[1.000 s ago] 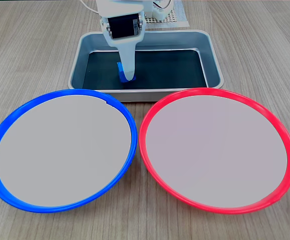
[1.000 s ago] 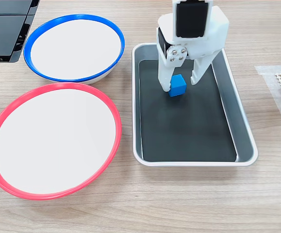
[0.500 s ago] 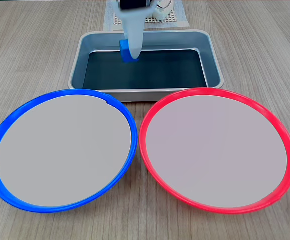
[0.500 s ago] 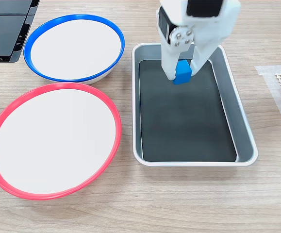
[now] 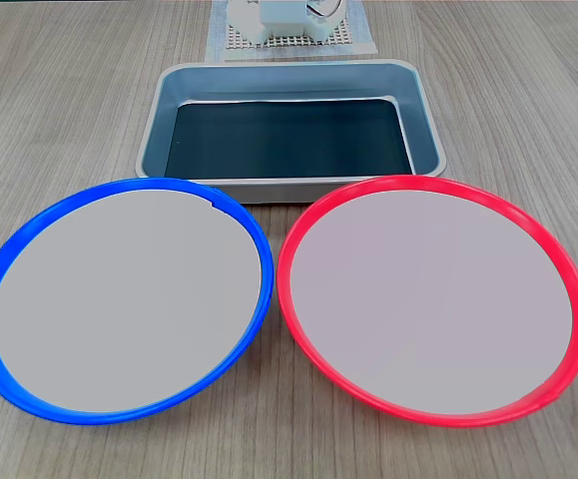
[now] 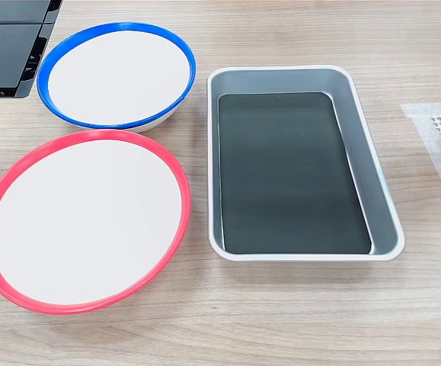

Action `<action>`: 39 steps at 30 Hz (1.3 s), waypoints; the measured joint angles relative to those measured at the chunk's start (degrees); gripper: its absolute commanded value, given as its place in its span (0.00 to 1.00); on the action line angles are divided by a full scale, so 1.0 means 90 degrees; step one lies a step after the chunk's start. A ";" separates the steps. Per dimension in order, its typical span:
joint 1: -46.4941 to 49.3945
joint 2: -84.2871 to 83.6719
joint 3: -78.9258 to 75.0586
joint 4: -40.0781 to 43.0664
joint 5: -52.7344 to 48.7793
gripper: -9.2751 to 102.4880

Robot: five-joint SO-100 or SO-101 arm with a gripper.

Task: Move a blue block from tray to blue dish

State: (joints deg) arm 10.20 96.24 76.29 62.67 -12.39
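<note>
The tray (image 5: 153, 130) stands at the back of the table in a fixed view, its dark bottom bare with nothing lying in it. In front of it on the left lies the blue dish (image 5: 124, 299), its pale centre bare. In the other fixed view the tray (image 6: 304, 255) is on the right and the blue dish (image 6: 117, 72) is at the upper left, both likewise bare. The blue block is out of view.
A red-rimmed dish (image 5: 433, 299) of the same size lies beside the blue one (image 6: 87, 221). A white part of the arm (image 5: 284, 15) sits on a mesh pad behind the tray. A black panel (image 6: 11, 46) lies at the table's upper left corner.
The gripper, shut on the blue block, lifted it off the tray's bottom and rose out of both views. The tray now holds nothing.
</note>
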 measured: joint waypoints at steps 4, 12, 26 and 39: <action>0.0342 -0.0547 0.0889 -0.1162 -0.0781 0.08; 0.0654 -0.1816 0.2285 -0.3906 -0.1963 0.09; 0.0420 -0.3418 0.1562 -0.4355 -0.3311 0.23; 0.0146 -0.1807 0.2002 -0.5742 -0.1348 0.08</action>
State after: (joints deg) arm 11.51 79.98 94.31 10.99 -24.52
